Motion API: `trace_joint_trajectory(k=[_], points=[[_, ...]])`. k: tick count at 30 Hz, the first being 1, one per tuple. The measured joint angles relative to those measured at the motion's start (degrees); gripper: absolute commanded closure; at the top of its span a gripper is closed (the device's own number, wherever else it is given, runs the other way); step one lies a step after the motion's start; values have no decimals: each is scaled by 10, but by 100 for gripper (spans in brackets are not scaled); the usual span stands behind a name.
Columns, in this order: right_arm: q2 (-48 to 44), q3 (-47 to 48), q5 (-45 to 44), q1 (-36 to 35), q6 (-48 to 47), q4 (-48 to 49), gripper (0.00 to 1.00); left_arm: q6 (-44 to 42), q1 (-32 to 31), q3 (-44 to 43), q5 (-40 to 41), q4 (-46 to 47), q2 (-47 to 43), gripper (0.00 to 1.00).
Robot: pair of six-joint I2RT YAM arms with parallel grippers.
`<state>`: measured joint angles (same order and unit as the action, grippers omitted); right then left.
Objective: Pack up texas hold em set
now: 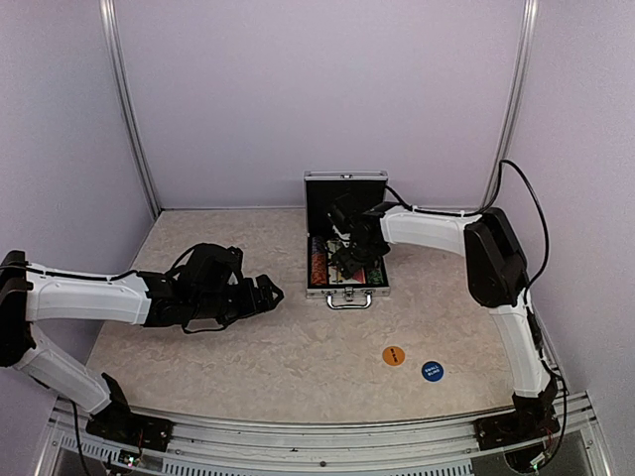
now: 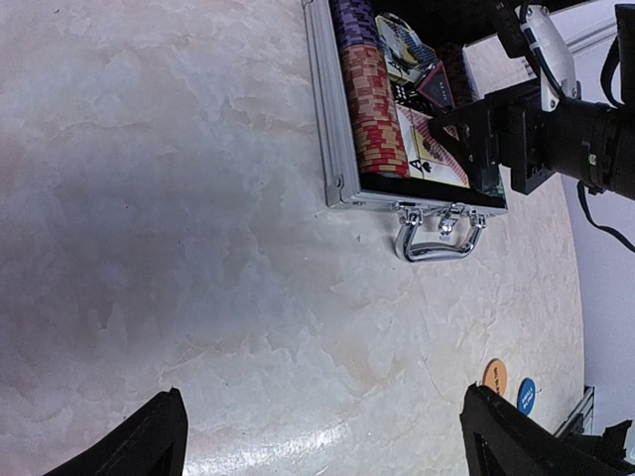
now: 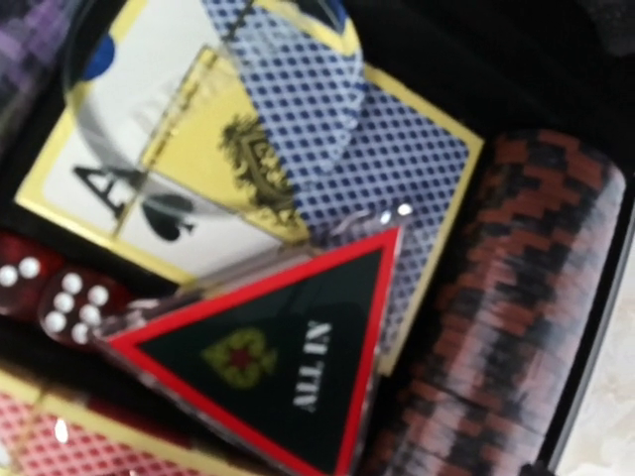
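Table [image 1: 288, 337] left of the briefcase [image 1: 346, 292] lies open — right tool [image 1: 349, 262] crowds its tray.

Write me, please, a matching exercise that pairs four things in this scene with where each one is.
Things:
1. orange disc
2. blue disc
3. triangle marker
4. left gripper

Places:
A. in the open case, lying on the cards
B. furthest right on the table
C. over bare table, left of the case
D. on the table, just left of the other disc

Pairs: 1-D, 2-B, 3-A, 4-C
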<state>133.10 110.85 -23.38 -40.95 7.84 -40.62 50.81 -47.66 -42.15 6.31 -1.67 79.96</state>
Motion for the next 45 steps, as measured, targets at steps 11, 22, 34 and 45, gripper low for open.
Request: trace_joint_trajectory(k=[11,22,34,45], points=[[19,28,-39,1,8,-3,13,0,0,0,0,0,0,5],[32,49,-68,6,9,-4,13,1,0,0,0,0,0,5],[48,75,-89,8,7,-3,13,2,0,0,0,0,0,5],[64,106,-103,10,-1,-10,13,3,0,0,0,17,0,5]])
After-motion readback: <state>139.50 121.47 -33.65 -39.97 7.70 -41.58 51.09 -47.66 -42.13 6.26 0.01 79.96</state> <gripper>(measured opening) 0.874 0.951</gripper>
